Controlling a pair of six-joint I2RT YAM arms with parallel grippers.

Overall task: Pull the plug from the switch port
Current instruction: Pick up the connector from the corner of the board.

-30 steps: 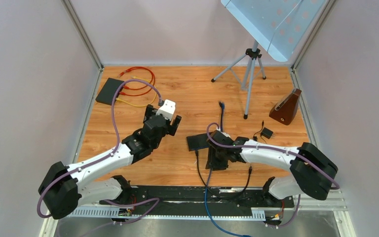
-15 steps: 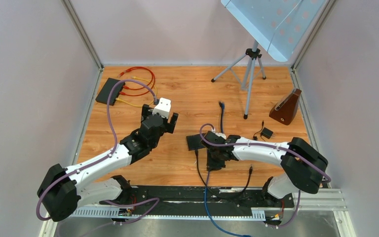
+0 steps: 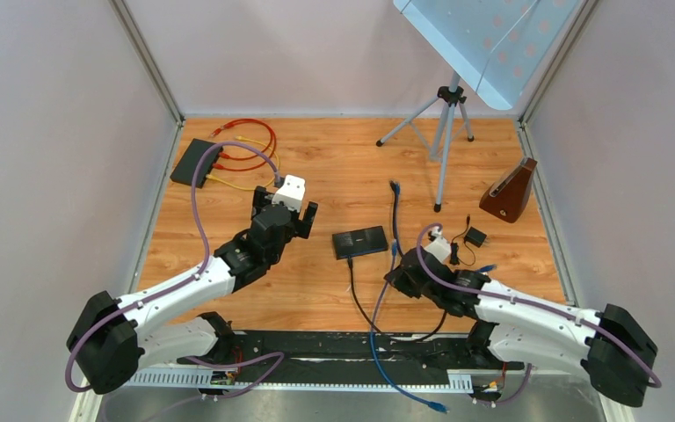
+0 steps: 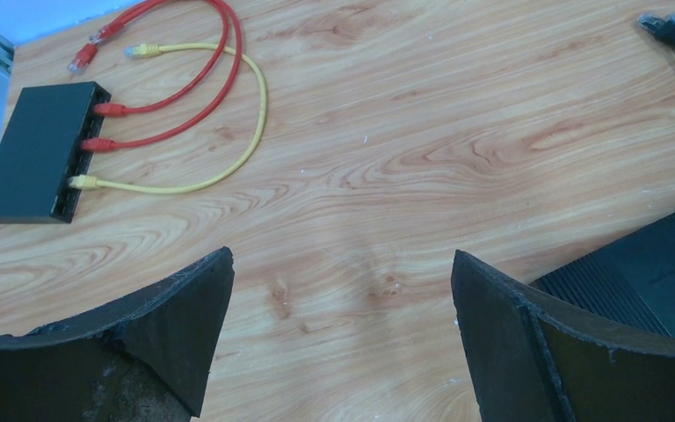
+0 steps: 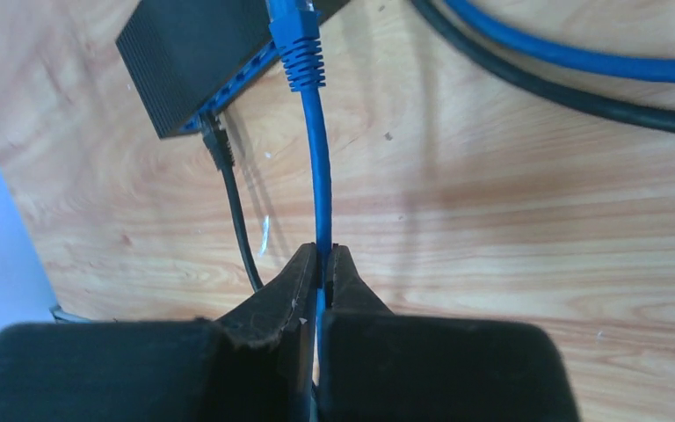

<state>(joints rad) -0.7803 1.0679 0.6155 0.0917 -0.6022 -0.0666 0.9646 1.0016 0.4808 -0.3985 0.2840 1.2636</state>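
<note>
Plug with the ribbed blue boot hung free just off the right end of the black switch, which lay flat near the middle of the tabletop. Its blue cable ran straight back from there into the right fingers. Those fingers were closed tight on the blue cable some way behind the boot, not on the plug body itself. The left fingers stood wide open over bare wood, holding nothing, with the switch off to one side of them. By my reading the grasp was made and the pull itself was already done: the cable looked drawn fairly straight, and the plug had come visibly away from the switch. The latch tab was out of sight. A black cable met the switch at its corner.
</note>
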